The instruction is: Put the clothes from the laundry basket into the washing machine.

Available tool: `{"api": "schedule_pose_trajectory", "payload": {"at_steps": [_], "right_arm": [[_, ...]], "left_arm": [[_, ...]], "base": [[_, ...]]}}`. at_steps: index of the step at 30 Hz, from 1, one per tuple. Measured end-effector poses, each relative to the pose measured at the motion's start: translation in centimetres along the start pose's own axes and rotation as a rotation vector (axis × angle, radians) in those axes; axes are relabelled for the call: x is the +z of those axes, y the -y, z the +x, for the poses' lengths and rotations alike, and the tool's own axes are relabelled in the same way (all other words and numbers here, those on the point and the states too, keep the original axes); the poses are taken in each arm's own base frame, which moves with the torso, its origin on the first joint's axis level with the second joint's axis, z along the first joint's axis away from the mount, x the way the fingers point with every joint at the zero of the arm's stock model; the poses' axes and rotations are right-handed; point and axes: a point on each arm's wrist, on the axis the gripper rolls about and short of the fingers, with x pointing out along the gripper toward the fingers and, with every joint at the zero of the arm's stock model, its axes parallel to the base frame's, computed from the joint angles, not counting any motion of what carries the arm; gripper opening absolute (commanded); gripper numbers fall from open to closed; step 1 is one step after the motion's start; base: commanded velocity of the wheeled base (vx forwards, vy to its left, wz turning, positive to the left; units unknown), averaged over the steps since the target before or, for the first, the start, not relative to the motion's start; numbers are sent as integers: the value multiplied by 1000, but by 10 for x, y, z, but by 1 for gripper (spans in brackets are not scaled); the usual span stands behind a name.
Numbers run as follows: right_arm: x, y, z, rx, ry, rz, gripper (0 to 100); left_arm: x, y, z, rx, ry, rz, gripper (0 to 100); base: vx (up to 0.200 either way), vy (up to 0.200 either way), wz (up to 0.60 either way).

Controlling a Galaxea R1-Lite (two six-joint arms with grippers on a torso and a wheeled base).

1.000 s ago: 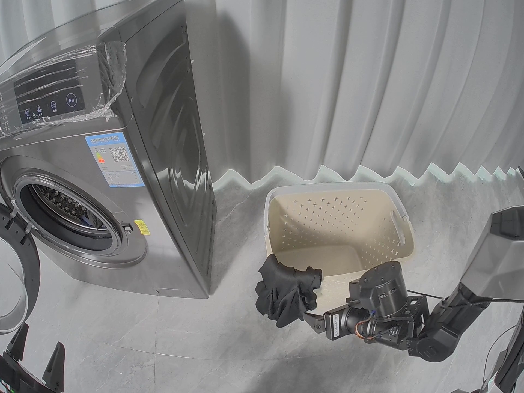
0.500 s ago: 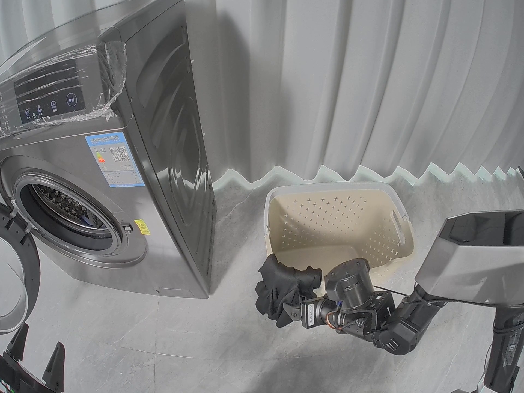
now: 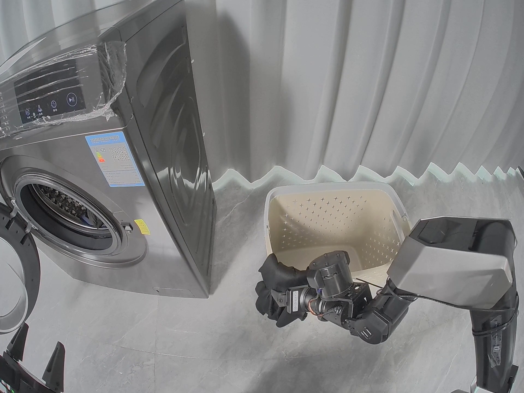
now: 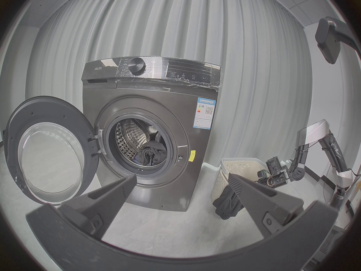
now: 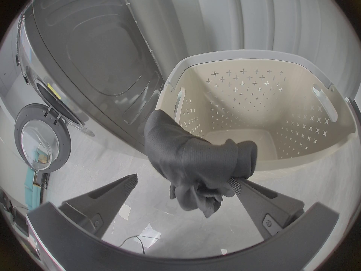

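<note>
Dark garment (image 3: 271,277): draped over laundry basket (image 3: 333,185) rim. Right gripper (image 5: 182,180): jaws spread, garment between. Left gripper (image 4: 181,177): jaws apart, facing washing machine (image 4: 150,98).

The washing machine (image 3: 164,137) has a grey metal shell with a smooth satin sheen; crinkled clear plastic film (image 3: 106,72) clings over its control panel. Its drum (image 4: 126,132) is shiny perforated metal; its door (image 4: 52,110) is a dark matt ring around a clear glossy window. The laundry basket (image 3: 333,214) is matt cream plastic pierced with star holes. The dark garment (image 3: 273,279) looks like soft, matt, finely knitted cloth. The floor (image 3: 164,345) is polished pale stone-look tile. The curtain (image 3: 355,72) is white matt fabric. The right gripper (image 5: 182,179) has matt dark fingers with ribbed pads.
</note>
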Motion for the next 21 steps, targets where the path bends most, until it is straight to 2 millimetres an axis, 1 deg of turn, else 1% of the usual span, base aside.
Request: {"api": "schedule_pose_trajectory", "payload": {"at_steps": [6, 14, 15, 21], "right_arm": [[1, 6, 15, -16, 13, 14, 100], [5, 7, 24, -18, 39, 34, 100], [5, 7, 25, -19, 41, 35, 0], [4, 5, 26, -16, 44, 39, 0]], "left_arm": [[0, 0, 0, 0, 0, 0, 100], [0, 0, 0, -2, 0, -1, 100], [0, 0, 0, -2, 0, -1, 100], [0, 0, 0, 0, 0, -6, 100]], "base": [[0, 0, 0], [0, 0, 0], [0, 0, 0], [0, 0, 0]]}}
